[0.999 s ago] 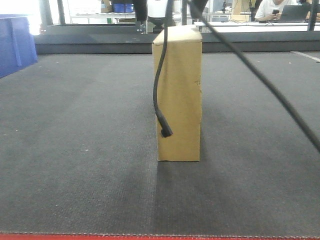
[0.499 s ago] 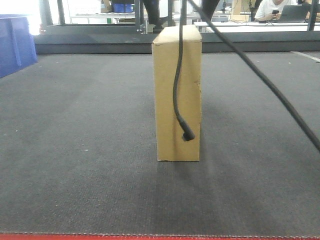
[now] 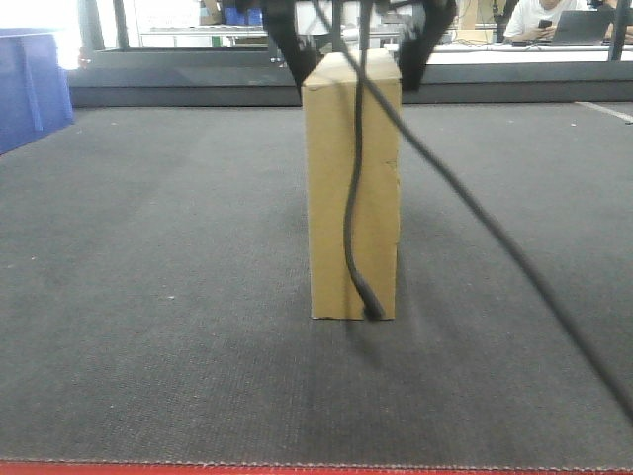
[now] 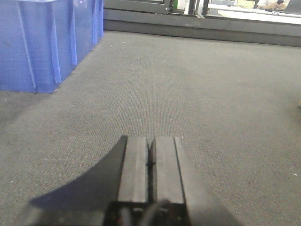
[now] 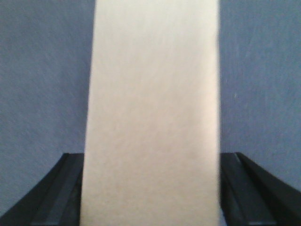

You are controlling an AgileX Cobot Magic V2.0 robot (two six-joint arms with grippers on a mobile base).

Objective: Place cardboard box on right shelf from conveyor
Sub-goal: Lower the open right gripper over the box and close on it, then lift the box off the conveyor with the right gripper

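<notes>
We judge the task to be at its very start. The box [image 3: 326,198] stands upright on its narrow end on the belt [image 3: 148,297], roughly in the middle of it and well back from the red frame edge [image 3: 316,469]. Its base sits flat on the weave, so nothing has been lifted. The shelf does not show in any view, which leaves the whole carry and the placing to do. The step in hand is the grasp. The right gripper [image 3: 354,87] has its jaws spread about as wide as the box, one finger down each side of its top end. In the right wrist view the cardboard fills the space between the two dark fingers [image 5: 66,188], and their inner faces run right along its edges. That view is blurred, so we cannot tell whether the pads are touching the cardboard or sit just beside it. We read these jaws as released around the box rather than clenched on it. A loose black cable [image 3: 347,213] hangs across the front of the box, its end near the belt. The left gripper [image 4: 150,141] is clenched with its fingers pressed together, holding nothing, low over bare belt with a blue bin [image 4: 42,42] off to one side.
</notes>
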